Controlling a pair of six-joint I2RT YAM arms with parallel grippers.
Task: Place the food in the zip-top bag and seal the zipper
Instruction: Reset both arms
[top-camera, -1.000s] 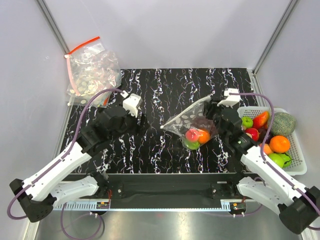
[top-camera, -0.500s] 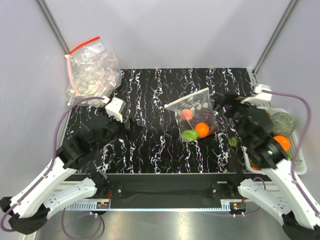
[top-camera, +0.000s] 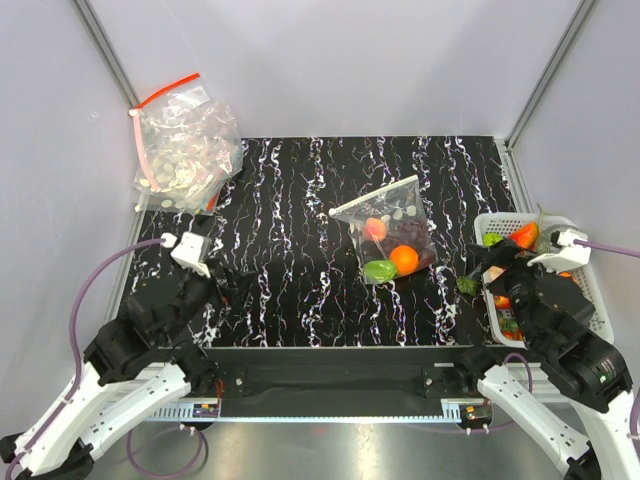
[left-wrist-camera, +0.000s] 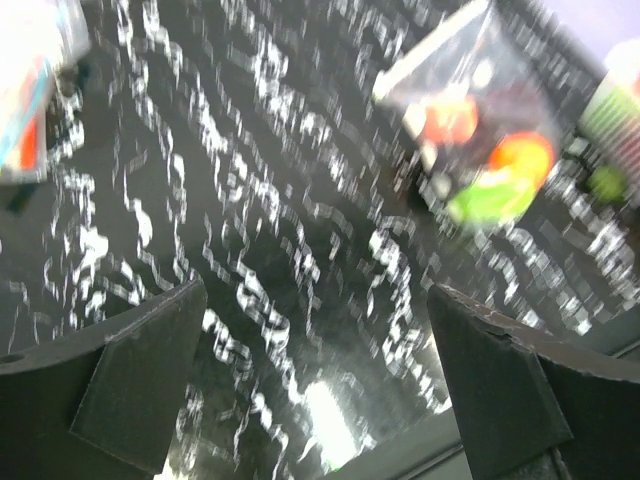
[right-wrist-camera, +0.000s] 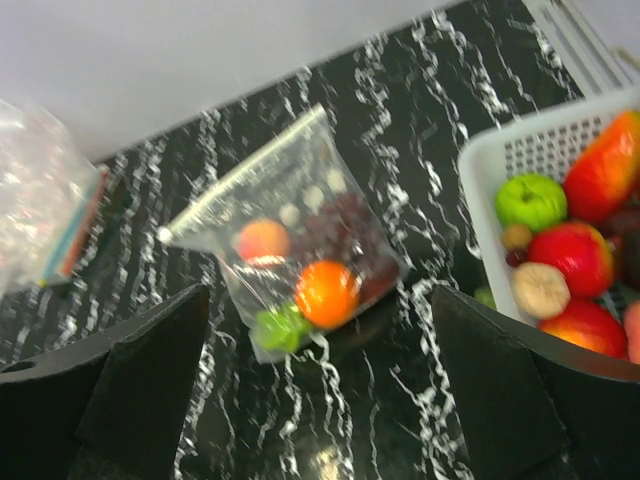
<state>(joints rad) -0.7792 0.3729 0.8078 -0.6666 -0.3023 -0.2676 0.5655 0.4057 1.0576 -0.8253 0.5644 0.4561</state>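
The zip-top bag (top-camera: 392, 232) lies flat in the middle of the black marbled table, free of both grippers. Through the plastic show an orange (top-camera: 404, 259), a green piece (top-camera: 379, 269) and a reddish fruit (top-camera: 374, 228). Its zipper (top-camera: 375, 196) runs as a straight pale strip along the far edge. My left gripper (top-camera: 238, 285) stands open near the front left, well short of the bag (left-wrist-camera: 480, 130). My right gripper (top-camera: 482, 265) stands open at the front right, beside the bag (right-wrist-camera: 300, 255), zipper (right-wrist-camera: 240, 175) in sight. Nothing sits between either pair of fingers (right-wrist-camera: 140, 380).
A white basket (top-camera: 492, 221) of toy fruit stands at the right edge, its rim (right-wrist-camera: 480, 175) near my right fingers. A small green piece (top-camera: 467, 285) lies on the table beside it. The heap of red-strip bags (top-camera: 185, 140) sits at the back left.
The right gripper has let go of the bag, which now lies flat. Both grippers have opened wide, and both arms have drawn back toward the near edge.
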